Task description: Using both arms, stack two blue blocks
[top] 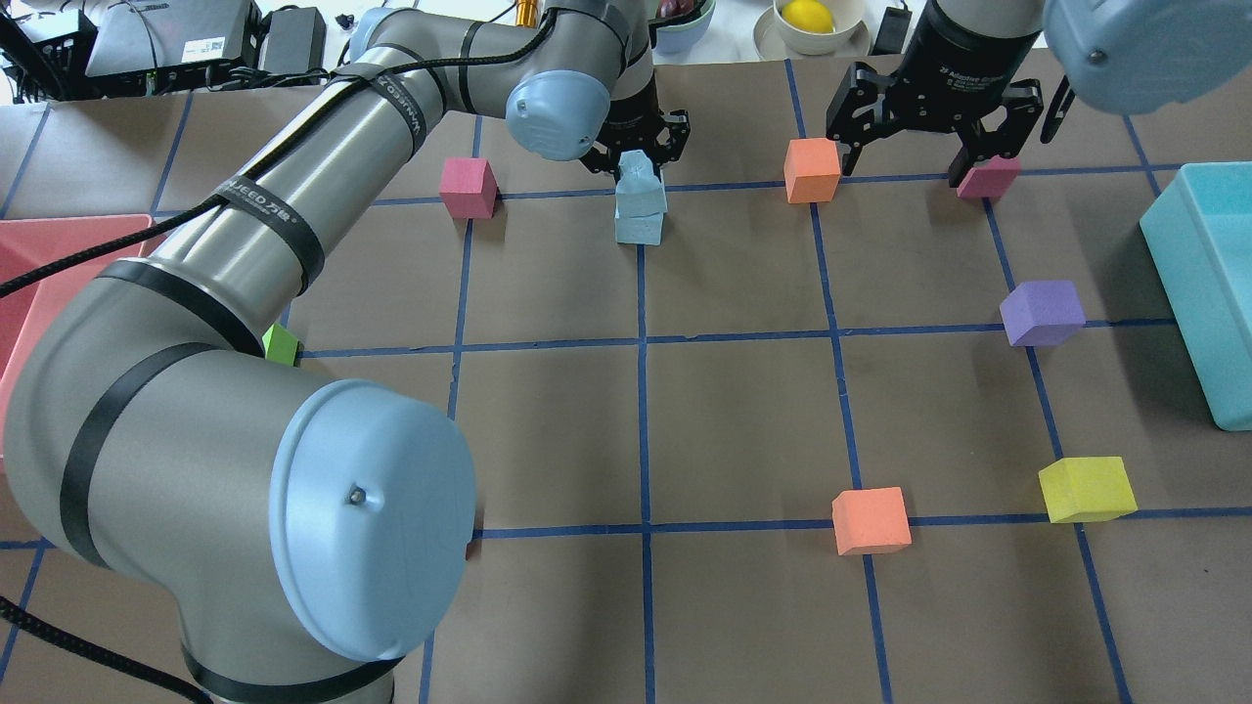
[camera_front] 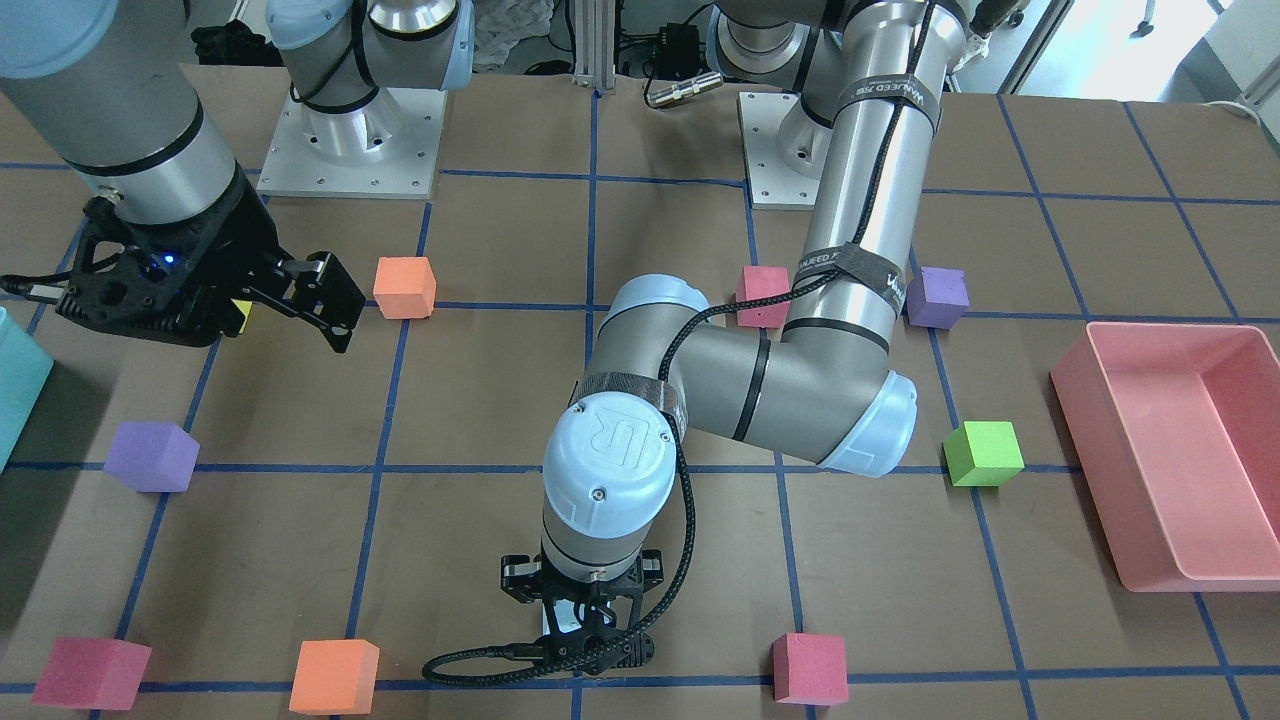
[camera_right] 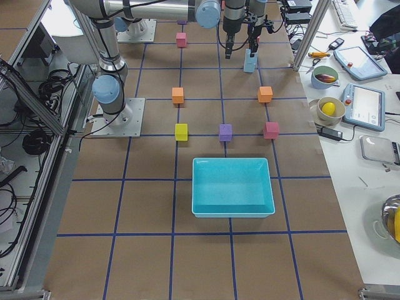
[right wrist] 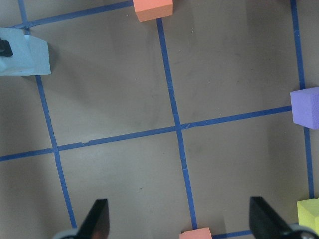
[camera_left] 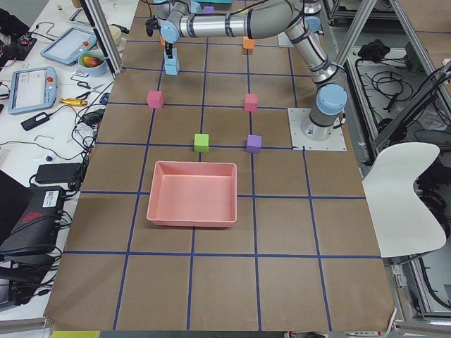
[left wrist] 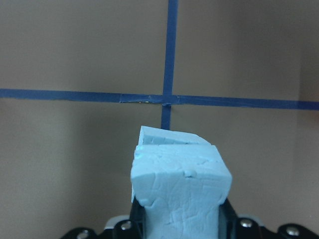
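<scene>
Two pale blue blocks stand stacked on a tape crossing at the far middle of the table. The upper block rests on the lower block, slightly askew. My left gripper reaches over the stack and is shut on the upper block; the lower block's edge peeks out beyond it. In the front-facing view the left gripper hides the stack. My right gripper hovers open and empty to the stack's right, fingers wide apart in its wrist view, where the stack shows at the upper left.
An orange cube and a pink cube lie near the right gripper. Another pink cube lies left of the stack. Purple, yellow, orange and green cubes lie nearer. A teal bin stands right, a pink bin left.
</scene>
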You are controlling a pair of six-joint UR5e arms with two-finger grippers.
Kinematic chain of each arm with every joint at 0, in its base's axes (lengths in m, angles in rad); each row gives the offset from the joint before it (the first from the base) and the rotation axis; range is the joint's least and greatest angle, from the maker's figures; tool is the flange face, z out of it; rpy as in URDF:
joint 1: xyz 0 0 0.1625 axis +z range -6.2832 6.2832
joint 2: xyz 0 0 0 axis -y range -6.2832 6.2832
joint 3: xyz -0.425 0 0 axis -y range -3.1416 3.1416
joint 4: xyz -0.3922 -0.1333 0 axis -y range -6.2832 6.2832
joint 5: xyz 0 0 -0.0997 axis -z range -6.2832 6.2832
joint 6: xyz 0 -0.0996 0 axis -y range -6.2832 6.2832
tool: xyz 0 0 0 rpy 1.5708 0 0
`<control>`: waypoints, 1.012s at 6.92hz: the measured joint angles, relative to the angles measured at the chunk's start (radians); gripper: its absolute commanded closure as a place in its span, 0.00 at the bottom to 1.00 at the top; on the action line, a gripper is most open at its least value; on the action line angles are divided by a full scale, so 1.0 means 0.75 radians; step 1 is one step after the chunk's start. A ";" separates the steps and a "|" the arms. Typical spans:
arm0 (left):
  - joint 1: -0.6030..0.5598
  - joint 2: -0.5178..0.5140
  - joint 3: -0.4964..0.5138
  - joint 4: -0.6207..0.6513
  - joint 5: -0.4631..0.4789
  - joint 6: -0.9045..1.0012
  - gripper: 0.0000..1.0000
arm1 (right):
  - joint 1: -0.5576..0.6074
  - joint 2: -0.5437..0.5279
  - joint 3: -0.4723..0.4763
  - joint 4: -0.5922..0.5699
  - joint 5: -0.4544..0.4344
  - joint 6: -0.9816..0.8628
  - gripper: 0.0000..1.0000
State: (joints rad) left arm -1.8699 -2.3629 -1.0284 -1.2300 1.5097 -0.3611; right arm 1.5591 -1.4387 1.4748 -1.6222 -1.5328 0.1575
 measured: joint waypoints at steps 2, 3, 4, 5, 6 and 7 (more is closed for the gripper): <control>0.000 -0.001 0.000 0.003 0.005 -0.001 0.15 | 0.001 -0.018 0.000 0.044 0.000 -0.006 0.00; 0.000 -0.001 -0.005 0.005 0.007 0.001 0.00 | 0.000 -0.021 0.000 0.050 -0.003 -0.007 0.00; 0.000 -0.001 -0.011 0.007 0.005 0.001 0.00 | 0.000 -0.023 -0.002 0.052 -0.002 -0.008 0.00; 0.000 -0.001 -0.013 0.007 0.000 -0.003 0.00 | 0.001 -0.024 -0.004 0.053 0.000 -0.004 0.00; 0.000 0.001 -0.013 0.006 -0.004 -0.005 0.00 | 0.000 -0.028 -0.004 0.054 -0.001 0.001 0.00; 0.000 0.011 -0.014 0.001 -0.003 -0.004 0.00 | 0.000 -0.041 -0.003 0.056 -0.003 0.002 0.00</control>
State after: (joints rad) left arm -1.8696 -2.3543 -1.0386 -1.2290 1.5076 -0.3643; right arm 1.5591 -1.4693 1.4729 -1.5800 -1.5347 0.1591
